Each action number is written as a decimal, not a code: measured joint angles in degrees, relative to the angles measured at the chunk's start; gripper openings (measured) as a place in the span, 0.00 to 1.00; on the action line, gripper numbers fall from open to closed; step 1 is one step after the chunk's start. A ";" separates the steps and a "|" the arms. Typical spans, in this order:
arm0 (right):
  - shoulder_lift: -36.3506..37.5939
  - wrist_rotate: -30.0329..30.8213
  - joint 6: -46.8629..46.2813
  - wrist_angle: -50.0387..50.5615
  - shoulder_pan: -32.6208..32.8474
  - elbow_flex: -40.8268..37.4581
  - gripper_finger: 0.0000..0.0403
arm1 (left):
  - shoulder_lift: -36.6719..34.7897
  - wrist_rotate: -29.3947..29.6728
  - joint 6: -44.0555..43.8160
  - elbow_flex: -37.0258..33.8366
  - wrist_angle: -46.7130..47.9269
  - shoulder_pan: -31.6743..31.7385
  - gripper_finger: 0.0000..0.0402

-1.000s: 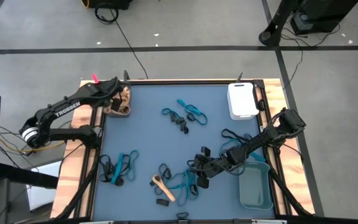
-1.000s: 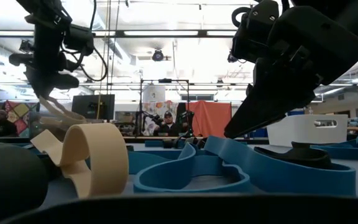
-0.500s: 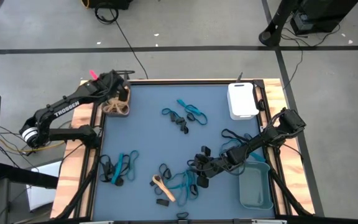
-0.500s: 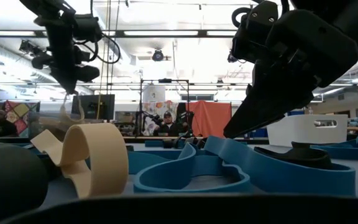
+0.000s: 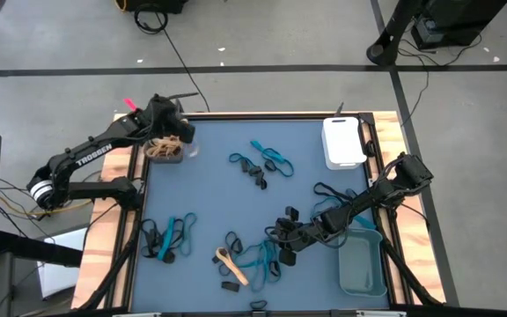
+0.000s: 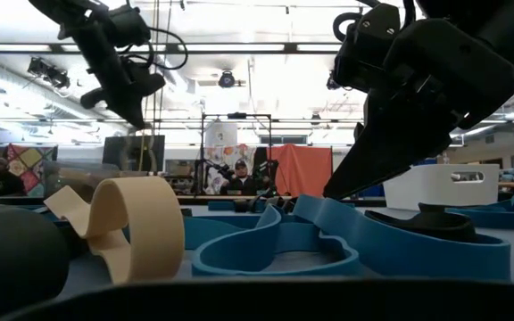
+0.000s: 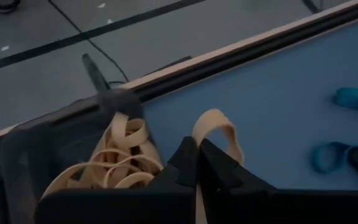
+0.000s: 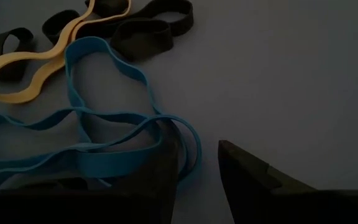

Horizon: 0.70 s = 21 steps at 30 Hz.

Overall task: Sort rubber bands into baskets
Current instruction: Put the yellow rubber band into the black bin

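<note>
Worktop [image 5: 236,194]: blue mat in a wooden frame, carrying every basket and band.
Grey-teal basket [image 5: 362,262]: near right corner of the worktop, just beside the right arm.
White basket [image 5: 342,141]: far right corner.
Dark basket [image 5: 165,151]: far left corner, holding a heap of tan bands [image 7: 114,163].
Left gripper [image 5: 183,134]: above the dark basket's inner edge, fingers [image 7: 219,167] pressed together; a tan loop [image 7: 217,128] shows just past their tips, and whether it is pinched cannot be told.
Right gripper [image 5: 287,236]: low over the near-middle cluster, fingers [image 8: 244,167] spread, one against a blue band [image 8: 114,146].
Loose bands: blue, black and tan ones scattered mid-worktop [image 5: 260,163] and near left [image 5: 170,236].
</note>
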<state>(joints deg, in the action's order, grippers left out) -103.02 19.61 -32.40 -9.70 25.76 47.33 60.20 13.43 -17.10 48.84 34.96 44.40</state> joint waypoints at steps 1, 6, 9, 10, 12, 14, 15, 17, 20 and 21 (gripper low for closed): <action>0.00 0.00 -0.01 0.01 0.00 0.00 0.32 | 0.00 -0.29 0.03 0.00 -0.20 -0.23 0.02; 0.00 0.00 0.00 0.03 0.00 0.00 0.32 | -0.17 1.43 0.29 0.00 -1.02 -0.33 0.02; 0.00 0.02 -0.01 0.03 0.00 0.00 0.32 | -0.33 6.04 0.60 0.01 -0.90 -0.29 0.02; 0.00 0.02 0.00 0.05 0.00 0.00 0.32 | -0.33 7.55 1.08 0.00 -0.66 -0.28 0.02; 0.00 0.03 -0.01 0.08 0.00 0.00 0.32 | -0.33 11.03 1.55 0.00 1.01 -0.28 0.02; 0.00 0.03 0.00 0.12 0.00 0.00 0.32 | -0.33 14.93 0.82 0.02 3.69 -0.28 0.02; 0.00 0.03 0.00 0.13 0.00 0.00 0.32 | -0.33 17.37 0.17 0.01 5.30 -0.27 0.02; 0.00 0.03 0.00 0.35 0.00 0.00 0.32 | -0.33 22.34 -1.32 0.00 9.35 -0.26 0.01; 0.00 0.03 0.00 0.38 0.00 0.00 0.32 | -0.33 27.35 -4.45 0.01 15.47 -0.26 0.01; 0.00 0.03 0.00 0.40 0.00 0.00 0.32 | -0.33 27.87 -5.56 0.00 17.07 -0.26 0.01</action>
<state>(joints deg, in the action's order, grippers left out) -103.02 19.64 -32.40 -9.30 25.76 47.33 59.88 41.30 -22.66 48.84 52.03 44.14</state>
